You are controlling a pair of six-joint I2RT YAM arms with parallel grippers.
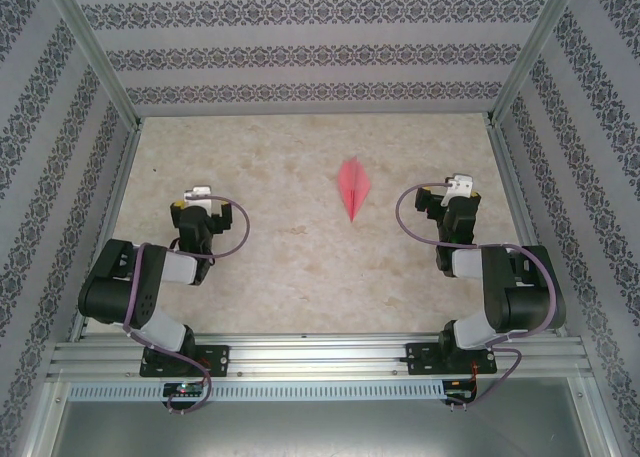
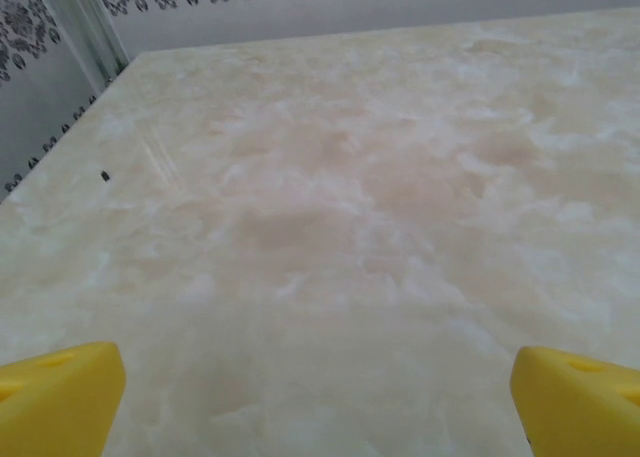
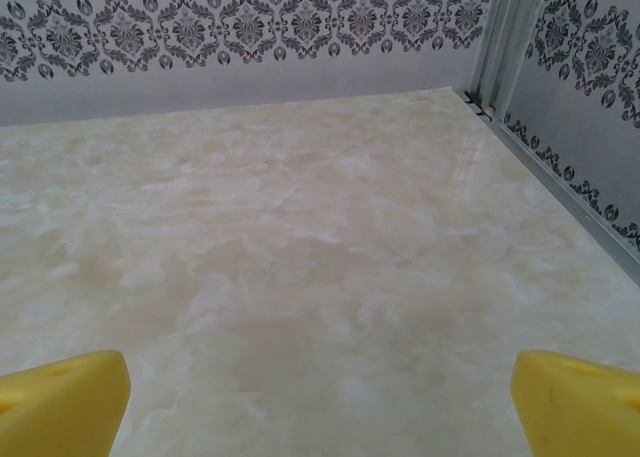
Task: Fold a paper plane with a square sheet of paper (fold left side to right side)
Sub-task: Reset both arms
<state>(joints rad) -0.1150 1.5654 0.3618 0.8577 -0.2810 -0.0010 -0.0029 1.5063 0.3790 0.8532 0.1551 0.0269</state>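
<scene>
paper plane (image 1: 354, 187) centre-right of frame, long axis near-vertical, tip down. Sits frame-left of right gripper (image 1: 455, 199), nearer it than left gripper (image 1: 200, 205). Both jaws wide apart, empty.

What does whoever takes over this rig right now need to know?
Left gripper: open, empty, over bare table.
Right gripper: open, empty, also over bare table.
Paper plane: lies on the table between the arms, nearer the right one, tip pointing toward the near edge, neither gripper touching it.
Done: it looks partly folded into a slim dart.
Left: fold the left side over onto the right; crease quality is too small to judge from above.
</scene>
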